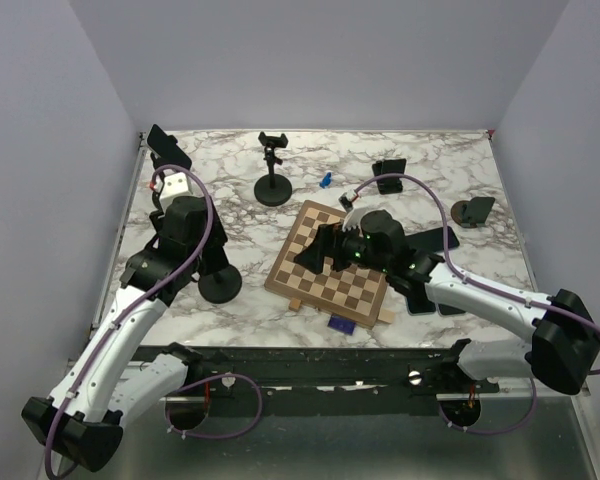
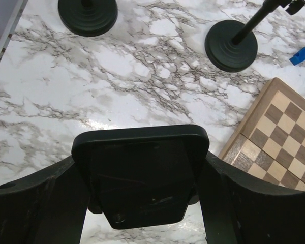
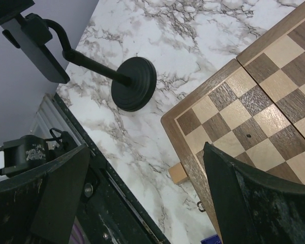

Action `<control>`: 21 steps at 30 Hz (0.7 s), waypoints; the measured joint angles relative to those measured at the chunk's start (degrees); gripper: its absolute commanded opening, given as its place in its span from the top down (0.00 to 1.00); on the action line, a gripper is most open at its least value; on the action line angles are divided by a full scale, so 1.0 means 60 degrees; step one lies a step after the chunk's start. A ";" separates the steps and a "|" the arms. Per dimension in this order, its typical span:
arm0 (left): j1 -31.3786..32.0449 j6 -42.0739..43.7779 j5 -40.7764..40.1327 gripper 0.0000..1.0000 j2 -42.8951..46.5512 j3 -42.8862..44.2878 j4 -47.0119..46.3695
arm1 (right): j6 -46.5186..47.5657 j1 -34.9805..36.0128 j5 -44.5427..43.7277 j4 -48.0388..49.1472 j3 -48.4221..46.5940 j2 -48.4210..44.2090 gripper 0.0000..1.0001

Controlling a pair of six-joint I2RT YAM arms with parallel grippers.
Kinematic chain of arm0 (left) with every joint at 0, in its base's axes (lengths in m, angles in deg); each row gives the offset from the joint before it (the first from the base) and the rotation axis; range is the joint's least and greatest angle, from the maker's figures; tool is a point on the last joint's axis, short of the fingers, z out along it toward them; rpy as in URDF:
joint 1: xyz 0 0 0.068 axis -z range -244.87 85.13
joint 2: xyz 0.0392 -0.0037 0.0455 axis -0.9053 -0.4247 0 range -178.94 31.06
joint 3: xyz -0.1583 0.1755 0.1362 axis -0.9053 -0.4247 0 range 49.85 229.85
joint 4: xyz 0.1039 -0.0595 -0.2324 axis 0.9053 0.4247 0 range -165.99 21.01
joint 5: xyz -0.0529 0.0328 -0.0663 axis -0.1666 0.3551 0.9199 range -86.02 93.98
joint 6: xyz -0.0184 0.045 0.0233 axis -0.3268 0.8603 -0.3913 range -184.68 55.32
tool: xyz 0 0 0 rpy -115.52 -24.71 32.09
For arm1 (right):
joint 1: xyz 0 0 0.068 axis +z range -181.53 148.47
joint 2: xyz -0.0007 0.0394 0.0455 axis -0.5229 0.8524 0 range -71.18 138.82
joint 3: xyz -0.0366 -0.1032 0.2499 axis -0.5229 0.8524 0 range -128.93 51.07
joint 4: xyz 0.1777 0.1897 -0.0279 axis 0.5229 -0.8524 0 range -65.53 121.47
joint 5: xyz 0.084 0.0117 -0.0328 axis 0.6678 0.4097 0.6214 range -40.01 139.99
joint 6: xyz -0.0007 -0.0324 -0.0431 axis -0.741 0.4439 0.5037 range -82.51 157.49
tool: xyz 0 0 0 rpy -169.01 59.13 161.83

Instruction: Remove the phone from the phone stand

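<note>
- The phone [image 2: 137, 152] lay flat between the fingers [image 2: 46, 203] of the left gripper [image 2: 141, 168], a dark slab with rounded corners that filled the gap and touched both inner faces.
- The left gripper was closed on the phone, with its jaws set wide to span it.
- The round base of the phone stand [image 1: 220, 285] stood just beside that hand, on its right. It could not be told whether the stand's clamp still gripped the phone.
- Ahead of the left hand, on the marble table [image 2: 117, 76], stood a second stand [image 2: 231, 46] with a slanting pole, and farther left a third base [image 2: 87, 15].
- A small blue item [image 2: 302, 53] lay ahead and to the right.
- The right gripper [image 3: 146, 150] was spread wide with nothing between its fingers.
- Below that hand lay the corner of a chessboard [image 3: 254, 101], with a small wooden block [image 3: 178, 173] touching its edge.
</note>
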 measured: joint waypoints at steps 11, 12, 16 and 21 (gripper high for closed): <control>0.0404 -0.0146 0.0663 0.85 -0.0142 -0.0219 -0.0874 | -0.0233 0.0251 0.0248 0.0076 -0.0335 0.0455 0.00; 0.0412 -0.0149 0.0699 0.81 -0.0164 -0.0219 -0.0896 | -0.0244 0.0291 0.0248 0.0069 -0.0397 0.0535 0.00; 0.0419 -0.0219 0.0739 0.58 -0.0342 -0.0168 -0.1027 | -0.0306 0.0455 0.0189 0.0062 -0.0699 0.0765 0.00; 0.0452 -0.0208 0.0849 0.08 -0.0251 -0.0160 -0.0980 | -0.0306 0.0969 -0.0182 -0.0109 -0.1162 0.1031 0.00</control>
